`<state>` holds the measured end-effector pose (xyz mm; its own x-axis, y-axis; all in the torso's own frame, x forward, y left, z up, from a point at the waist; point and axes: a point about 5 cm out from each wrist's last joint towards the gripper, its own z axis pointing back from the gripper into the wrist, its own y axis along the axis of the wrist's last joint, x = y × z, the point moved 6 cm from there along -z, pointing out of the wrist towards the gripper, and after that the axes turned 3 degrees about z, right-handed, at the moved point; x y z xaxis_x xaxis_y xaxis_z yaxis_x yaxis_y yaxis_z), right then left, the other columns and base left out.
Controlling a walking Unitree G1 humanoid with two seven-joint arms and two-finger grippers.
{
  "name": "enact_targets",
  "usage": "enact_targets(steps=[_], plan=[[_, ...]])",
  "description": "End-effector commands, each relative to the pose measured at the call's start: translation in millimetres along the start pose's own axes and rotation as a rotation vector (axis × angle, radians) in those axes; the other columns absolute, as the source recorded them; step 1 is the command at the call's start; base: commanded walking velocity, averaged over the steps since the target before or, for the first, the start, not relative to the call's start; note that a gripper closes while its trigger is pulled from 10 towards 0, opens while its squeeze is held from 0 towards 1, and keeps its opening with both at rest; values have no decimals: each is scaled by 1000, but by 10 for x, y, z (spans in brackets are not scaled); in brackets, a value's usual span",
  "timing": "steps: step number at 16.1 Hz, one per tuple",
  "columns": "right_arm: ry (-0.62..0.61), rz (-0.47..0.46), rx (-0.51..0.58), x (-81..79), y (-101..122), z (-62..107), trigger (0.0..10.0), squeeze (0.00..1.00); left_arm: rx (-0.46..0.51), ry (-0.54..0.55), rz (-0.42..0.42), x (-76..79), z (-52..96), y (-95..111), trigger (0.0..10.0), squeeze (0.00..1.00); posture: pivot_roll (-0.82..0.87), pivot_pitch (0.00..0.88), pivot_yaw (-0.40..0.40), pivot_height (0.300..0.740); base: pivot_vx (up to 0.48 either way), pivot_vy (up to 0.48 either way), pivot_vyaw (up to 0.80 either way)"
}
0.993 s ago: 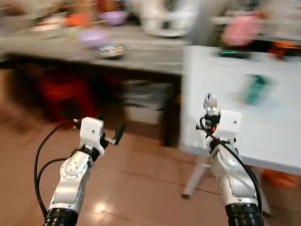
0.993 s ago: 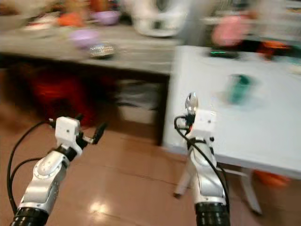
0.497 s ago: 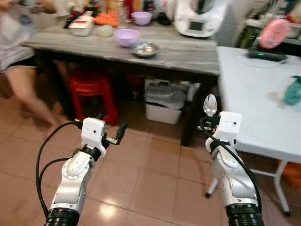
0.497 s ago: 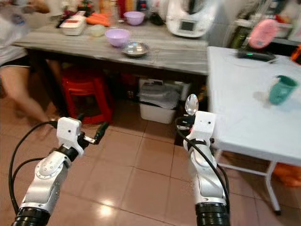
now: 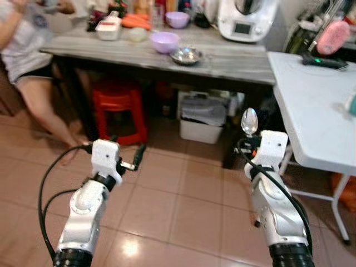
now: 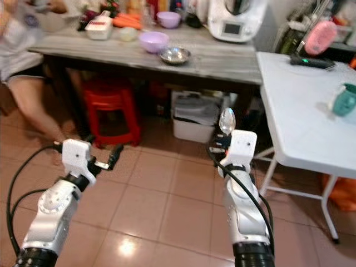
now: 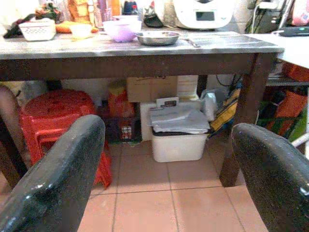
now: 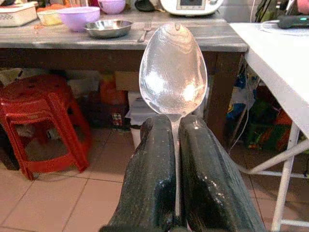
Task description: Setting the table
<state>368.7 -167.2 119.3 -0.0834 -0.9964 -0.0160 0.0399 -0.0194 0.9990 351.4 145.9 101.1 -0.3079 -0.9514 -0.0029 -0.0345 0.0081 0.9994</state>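
Right claw (image 6: 225, 139): closed on the handle of a metal spoon (image 6: 226, 120), bowl upright above the fingertips. Held so, the spoon is carried clear of the floor and furniture and is ready to be laid down; in my judgement this is a carrying posture, not a placing one, as the claw is over the tiled floor (image 6: 167, 206), short of the white surface (image 6: 300, 111) on the robot's right.

Left claw (image 5: 133, 158): fingers parted, nothing between them, held forward at about the same height as the right. It appears to be in reserve.

The white surface carries a teal cup (image 6: 344, 100) near its right side and a dark device (image 6: 312, 62) with a green light toward its far edge. The grey surface (image 6: 222, 58) ahead carries a steel dish (image 6: 174, 54), a lilac bowl (image 6: 152, 40) and a white appliance (image 6: 236, 19) at its far right corner (none of these is within reach at present). A person (image 6: 22, 67) sits at its left end; a red stool (image 6: 108, 105) and a white bin (image 6: 194, 119) stand under it.

The right wrist view confirms the grip: both fingers (image 8: 149, 183) pressed against the spoon's neck, which the head views leave small. It also shows a fork (image 8: 146, 33) lying beside the steel dish. The left wrist view shows the gap between that claw's fingers (image 7: 58, 179) plainly.
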Motion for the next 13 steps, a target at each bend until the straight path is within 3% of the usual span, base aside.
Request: enact_targets(steps=[1,11,13], plan=[[-29,14,33,112,89,6,10000,0,20,-29,4,90,-39,55,10000,0,-13,35,-28,740,322,0,0],[-21,16,46,68,101,8,10000,0,22,-43,5,106,-51,69,10000,0,-9,33,-19,740,365,0,0],[-17,18,51,56,110,12,10000,0,21,-48,8,112,-53,69,10000,0,-11,34,-18,740,386,0,638]])
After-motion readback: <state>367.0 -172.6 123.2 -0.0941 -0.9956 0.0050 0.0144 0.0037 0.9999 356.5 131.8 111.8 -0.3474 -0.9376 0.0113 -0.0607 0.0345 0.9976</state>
